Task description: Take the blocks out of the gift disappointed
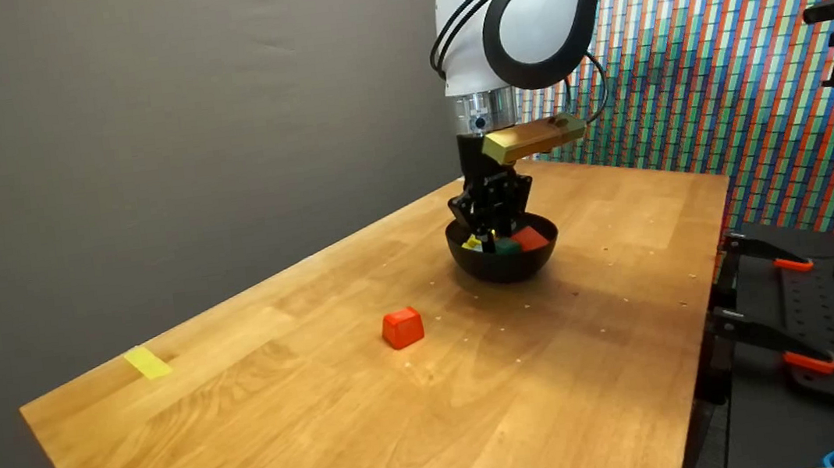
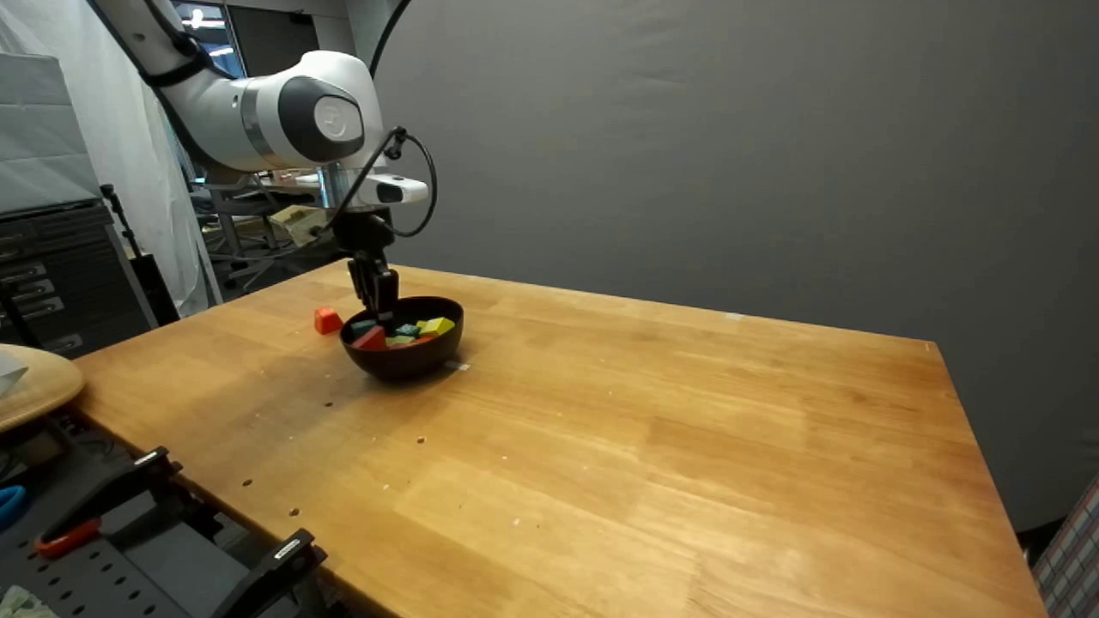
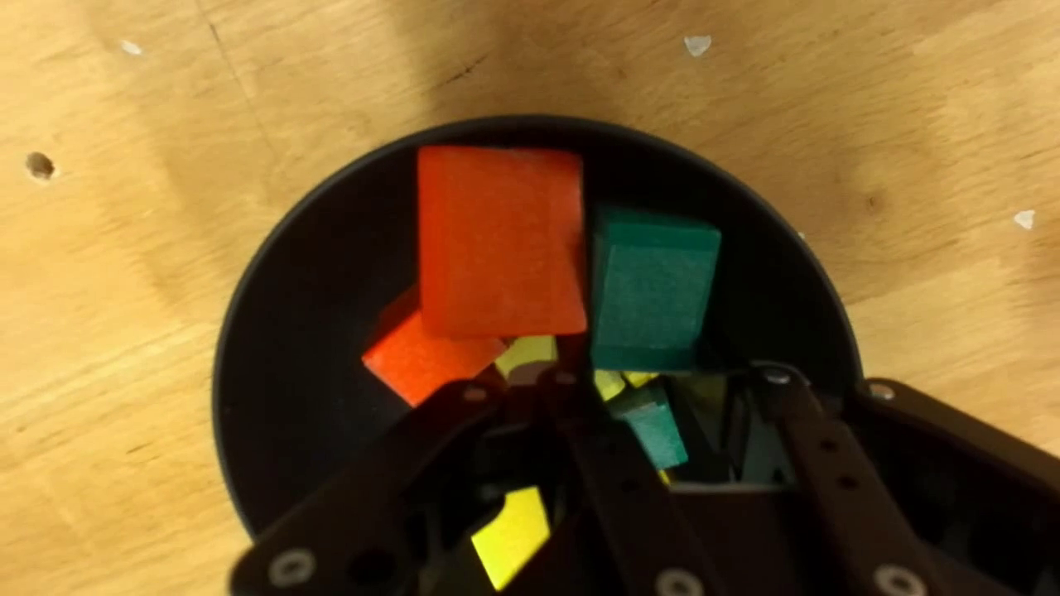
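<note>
The black bowl (image 1: pixel 503 267) stands on the wooden table with several blocks inside, the task's "gift disappointed". In the wrist view I see a large red-orange block (image 3: pixel 501 240), a smaller red one (image 3: pixel 431 352), a green block (image 3: pixel 654 290), a smaller green one (image 3: pixel 658 430) and a yellow one (image 3: pixel 512 534). My gripper (image 2: pixel 385 316) points down into the bowl, its fingertips among the blocks. Its dark fingers hide part of the contents. Whether a block sits between the pads cannot be made out. One red-orange block (image 1: pixel 403 328) lies on the table outside the bowl.
A flat yellow tape strip (image 1: pixel 148 362) is stuck near the table's wall-side edge. Black clamps with orange ends (image 1: pixel 768 253) sit on a dark cart by the table. A grey wall (image 2: pixel 730 172) rises behind the table.
</note>
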